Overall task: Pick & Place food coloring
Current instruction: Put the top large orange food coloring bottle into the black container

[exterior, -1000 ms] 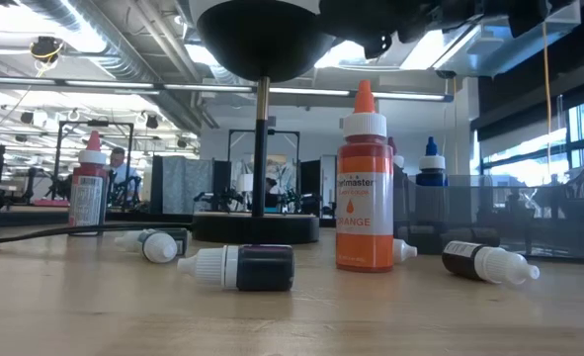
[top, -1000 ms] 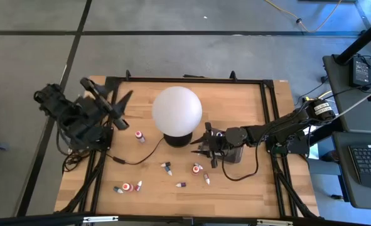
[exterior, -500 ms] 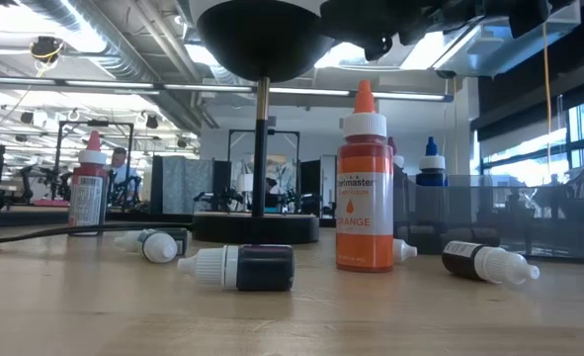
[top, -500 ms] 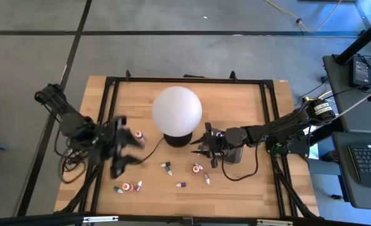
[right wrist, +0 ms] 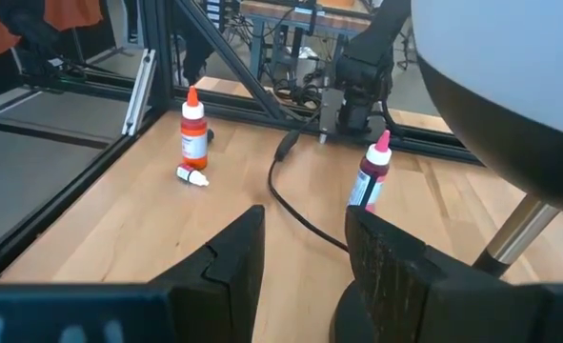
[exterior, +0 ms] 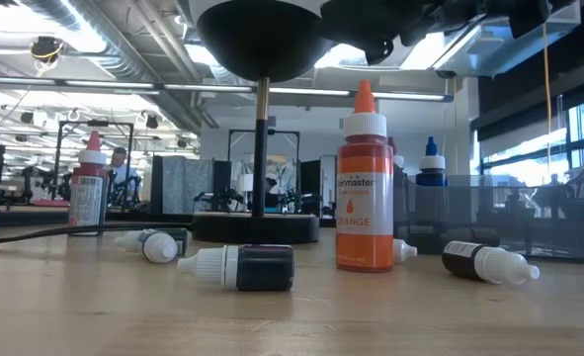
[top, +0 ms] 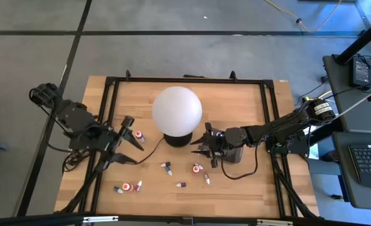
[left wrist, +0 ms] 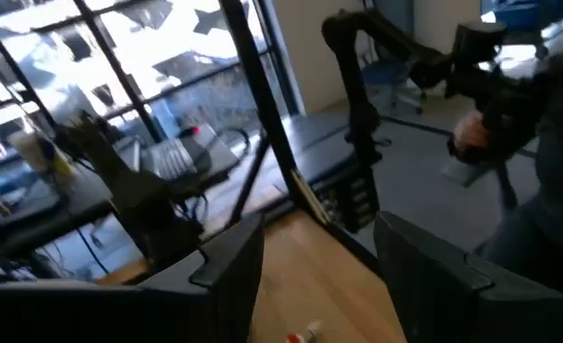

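Several tiny food coloring bottles are scattered on the wooden table. A red one stands upright, an orange one stands near the middle, and a dark one lies on its side. More lie near the near edge. My left gripper is open and hovers just left of the red bottle. My right gripper is open beside the lamp base and touches nothing. The red bottle also shows ahead of it.
A big white globe lamp stands mid-table on a dark base, and its cord trails toward the left. A dark translucent tray holding a blue bottle sits under my right arm. Black frame rails border the table.
My left arm has swung from its raised pose at the table's left far side toward the near edge, and come down and slightly right. It has ended close beside the upright red bottle. The bottles and my right arm have kept still.
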